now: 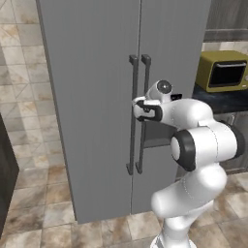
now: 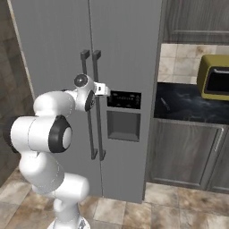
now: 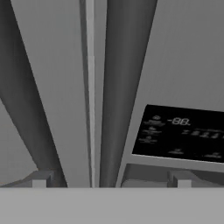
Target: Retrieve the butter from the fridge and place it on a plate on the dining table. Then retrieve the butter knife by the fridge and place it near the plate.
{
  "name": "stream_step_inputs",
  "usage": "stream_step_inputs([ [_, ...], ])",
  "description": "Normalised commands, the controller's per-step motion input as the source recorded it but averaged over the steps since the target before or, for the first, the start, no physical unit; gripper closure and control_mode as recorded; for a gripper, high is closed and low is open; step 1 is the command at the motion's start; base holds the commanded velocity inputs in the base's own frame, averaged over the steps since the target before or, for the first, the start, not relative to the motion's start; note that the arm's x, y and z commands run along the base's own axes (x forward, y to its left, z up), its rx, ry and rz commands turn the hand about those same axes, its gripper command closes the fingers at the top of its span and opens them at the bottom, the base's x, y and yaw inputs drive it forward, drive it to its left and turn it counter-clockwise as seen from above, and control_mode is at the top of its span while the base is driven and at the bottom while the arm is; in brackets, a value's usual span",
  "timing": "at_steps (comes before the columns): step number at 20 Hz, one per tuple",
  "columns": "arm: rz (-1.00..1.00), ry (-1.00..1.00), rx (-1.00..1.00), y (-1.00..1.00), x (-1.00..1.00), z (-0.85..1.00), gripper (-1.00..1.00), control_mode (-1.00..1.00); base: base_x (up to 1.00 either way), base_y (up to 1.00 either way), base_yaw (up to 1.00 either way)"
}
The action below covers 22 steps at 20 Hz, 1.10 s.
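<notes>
facing fridge [image 3: 52, 87] doors, both shut; fingers [image 3: 39, 180] spread wide, empty | door handles [image 3: 127, 87] between fingers

Even, flat rendered light, moderately bright, with no glare.
Soft, slightly blurred edges throughout; the fridge [image 1: 97, 97] handles show as broad dark bands in the hand view, and the black surface [image 2: 183, 105] shows faint sheen.

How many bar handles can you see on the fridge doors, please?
2. The left door's handle and the right door's handle stand upright side by side at the seam of the closed fridge, just left of the black display panel.
</notes>
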Motion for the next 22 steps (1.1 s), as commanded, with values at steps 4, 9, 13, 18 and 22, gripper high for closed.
stream_step_inputs([
  [4,0.00,0.00,0.00,0.00,0.37,-0.03,-1.00,-1.00,0.00,0.00,0.00],
  [9,0.00,0.00,0.00,0.00,0.42,-0.19,-1.00,-1.00,0.00,0.00,0.00],
  [13,0.00,-0.04,0.00,0.00,0.46,-0.15,-1.00,-1.00,0.00,0.00,0.00],
  [18,0.00,-0.05,0.00,0.00,0.43,-0.14,-1.00,-1.00,0.00,0.00,0.00],
  [22,0.01,0.01,0.00,0.00,0.29,-0.01,1.00,-1.00,0.00,0.00,0.00],
])
